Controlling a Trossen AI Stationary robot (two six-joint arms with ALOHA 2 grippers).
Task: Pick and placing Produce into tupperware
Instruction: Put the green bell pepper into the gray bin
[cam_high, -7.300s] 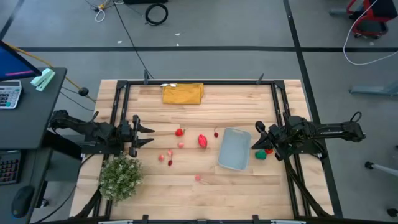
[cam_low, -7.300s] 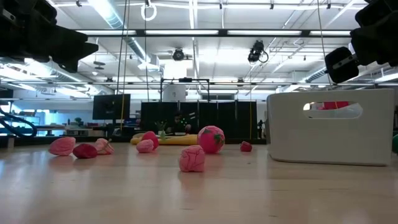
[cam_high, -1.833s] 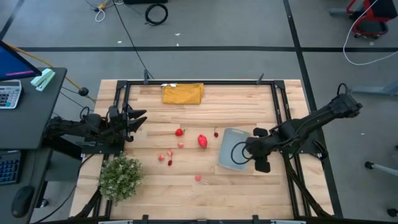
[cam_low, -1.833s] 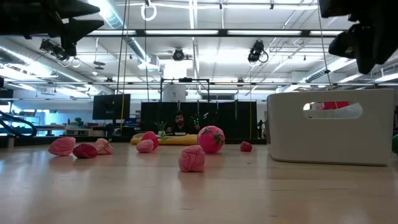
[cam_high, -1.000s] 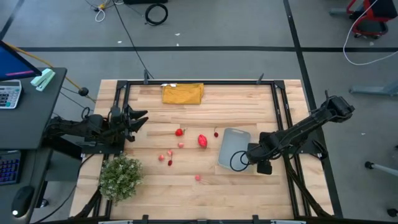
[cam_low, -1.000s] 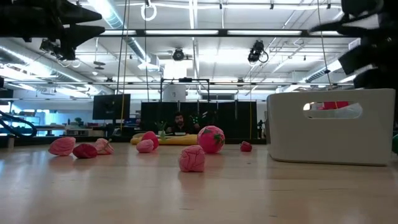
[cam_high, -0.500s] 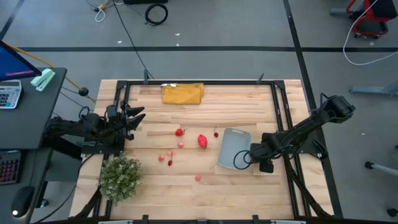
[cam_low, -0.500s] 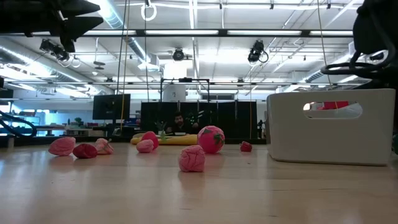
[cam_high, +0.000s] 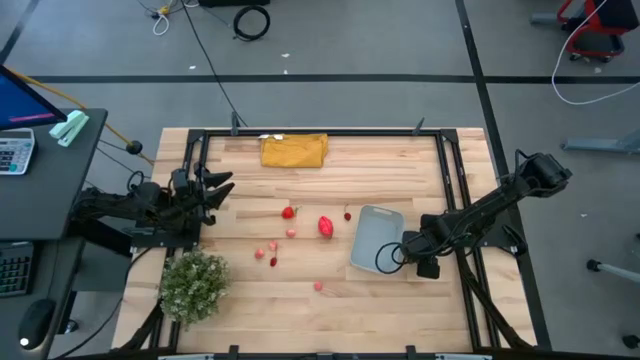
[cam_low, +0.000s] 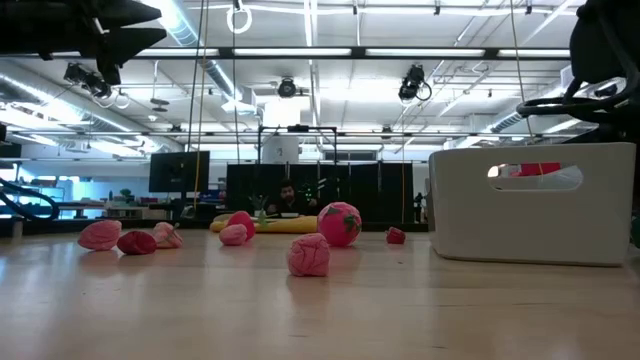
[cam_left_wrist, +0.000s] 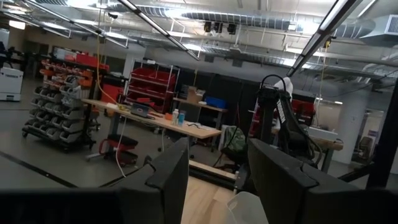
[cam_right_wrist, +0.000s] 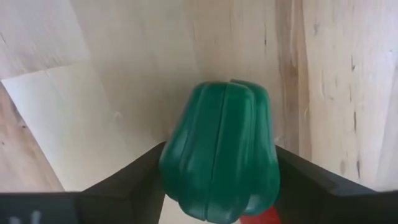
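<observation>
Since a second ago my right gripper (cam_right_wrist: 217, 186) shifted slightly; fingers narrowing around the ribbed green plastic pepper (cam_right_wrist: 219, 158), I should squeeze centrally beside the pale blue-grey rectangular plastic container (cam_high: 376, 240).

green piece (cam_right_wrist: 219, 160): I see its lower end cut off
red piece (cam_right_wrist: 264, 216): mostly hidden beneath the green piece, I can't identify it

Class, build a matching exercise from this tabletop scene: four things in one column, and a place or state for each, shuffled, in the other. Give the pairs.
1. yellow cloth
2. plant
3. green piece
4. tupperware

A. between the right gripper's fingers
B. table's far edge
C. near-left corner
D. right of the red pieces

Pairs: 1-B, 2-C, 3-A, 4-D
</observation>
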